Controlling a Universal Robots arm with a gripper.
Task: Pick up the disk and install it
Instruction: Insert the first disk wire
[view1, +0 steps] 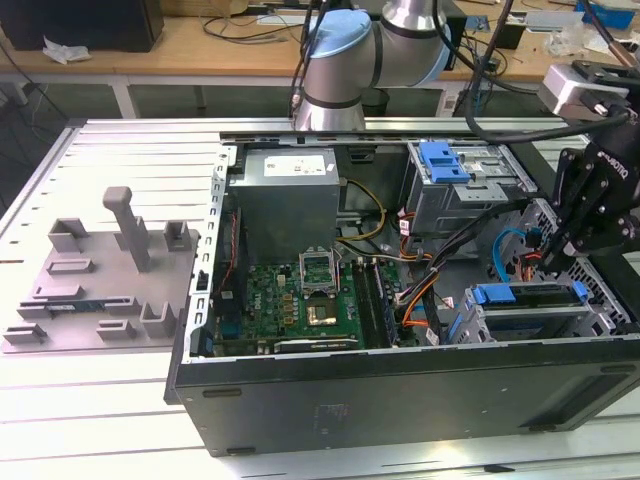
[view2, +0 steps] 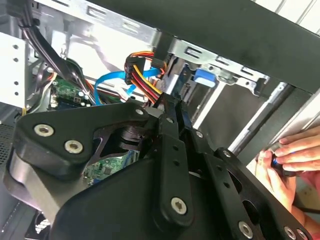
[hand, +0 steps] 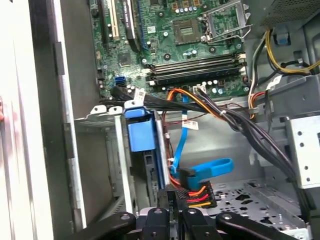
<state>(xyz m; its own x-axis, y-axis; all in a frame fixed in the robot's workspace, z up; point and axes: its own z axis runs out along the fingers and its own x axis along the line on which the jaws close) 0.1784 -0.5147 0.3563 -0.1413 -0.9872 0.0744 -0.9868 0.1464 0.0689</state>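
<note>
Disk (view1: 535, 293) sits on edge in the lower drive cage (view1: 565, 322) at the exterior view's right of the open PC case (view1: 400, 395). Its blue bracket faces up. It looks mostly seated, but depth can't be confirmed. In the first wrist view the disk (hand: 149, 171) is a thin blue-edged slab between the cage walls (hand: 100, 125).

Handling call: the metal body is rigid and dense for its size, with smooth flanks that could slip. It's shock-sensitive, so no dropping or jamming. The plastic bracket probably flexes. Best hold is across the two long flanks, clear of the label face and the connector end, and square to the cage rails.

Gripper (view1: 552, 262) hangs right above the disk's top edge, and in the first wrist view the gripper (hand: 170, 200) is just beside it. It's nearly closed, not spread.

Power plug (hand: 197, 192) and blue data cable (hand: 210, 167) crowd the bay, so there's snag risk. A person's hands are well away from the case.
</note>
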